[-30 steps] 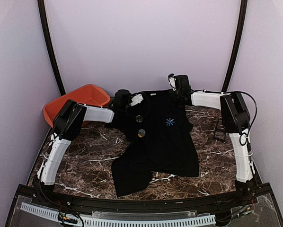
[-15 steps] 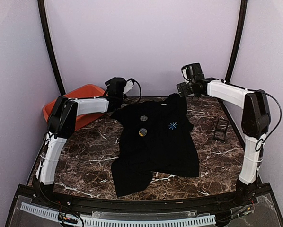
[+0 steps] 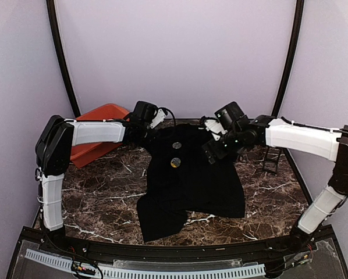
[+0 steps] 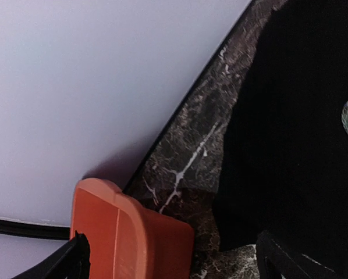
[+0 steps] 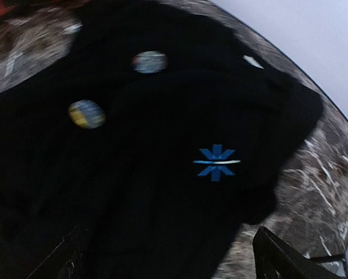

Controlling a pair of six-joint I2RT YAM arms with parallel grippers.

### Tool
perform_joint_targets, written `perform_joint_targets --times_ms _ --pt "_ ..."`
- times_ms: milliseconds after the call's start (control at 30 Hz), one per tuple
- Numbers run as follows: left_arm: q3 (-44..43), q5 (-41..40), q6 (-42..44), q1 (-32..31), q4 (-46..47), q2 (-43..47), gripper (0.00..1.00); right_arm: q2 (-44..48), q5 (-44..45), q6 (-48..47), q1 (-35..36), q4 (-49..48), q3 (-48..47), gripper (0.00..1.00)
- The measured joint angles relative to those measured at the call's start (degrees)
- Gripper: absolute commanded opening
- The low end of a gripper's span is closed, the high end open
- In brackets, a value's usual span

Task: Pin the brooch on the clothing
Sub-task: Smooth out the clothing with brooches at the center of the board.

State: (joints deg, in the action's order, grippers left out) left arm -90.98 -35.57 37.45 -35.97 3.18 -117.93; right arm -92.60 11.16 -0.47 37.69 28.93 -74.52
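Table (image 3: 104,192) is carrying the whole setup. Shirt (image 3: 197,180) is lying spread on it front up, presumably so the chest is giving a flat face for pinning, though the near left hem is bunching. Bin (image 3: 95,148) is sitting at the far left, just beside the shirt's shoulder, probably parked clear of the work. Left gripper (image 4: 171,244) is hovering over the shirt's far left edge, between bin and collar, jaws standing wide with nothing between them. Right gripper (image 5: 165,244) is hanging over the chest, likewise released and empty, its camera looking down on the print (image 5: 216,163), likely lining up a descent. Brooch (image 3: 174,163) is resting on the shirt left of centre, apart from both grippers; whether its pin is through the cloth cannot be told. A greyer disc (image 3: 176,145) is lying just beyond it, toward the collar
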Motion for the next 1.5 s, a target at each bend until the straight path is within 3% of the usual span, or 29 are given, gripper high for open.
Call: perform_joint_targets --times_ms 133,233,367,767,1033,1233,1333,1500 --pt "1.2 0.9 -0.5 0.2 -2.1 -4.6 0.99 1.8 -2.6 -0.5 13.2 0.5 4.5 0.96" --pt "1.2 0.9 -0.4 0.4 -2.7 -7.0 0.99 1.6 -3.0 0.2 16.7 1.4 7.4 0.84" --pt "0.4 0.8 0.3 0.4 -2.4 -8.5 0.99 -0.6 -3.6 2.2 17.7 2.8 8.7 0.77" --pt "-3.7 1.2 0.4 0.2 1.4 -9.7 0.98 -5.3 -4.9 8.1 20.1 5.7 13.2 0.8" --pt "-12.2 1.8 3.1 -1.8 1.4 -17.7 0.97 -6.5 -6.8 9.4 20.5 6.5 16.2 0.81" --pt "-13.7 0.8 4.5 -2.7 1.5 -21.9 0.96 -6.3 -8.5 9.8 20.5 5.7 17.0 0.79" --pt "-14.2 -0.1 5.1 -2.6 1.6 -22.4 0.96 -5.4 -9.3 9.9 20.1 4.7 18.2 0.69" --pt "-16.5 -1.9 5.9 -2.3 1.9 -24.1 0.96 -3.9 -13.7 11.4 17.6 4.1 19.6 0.41"
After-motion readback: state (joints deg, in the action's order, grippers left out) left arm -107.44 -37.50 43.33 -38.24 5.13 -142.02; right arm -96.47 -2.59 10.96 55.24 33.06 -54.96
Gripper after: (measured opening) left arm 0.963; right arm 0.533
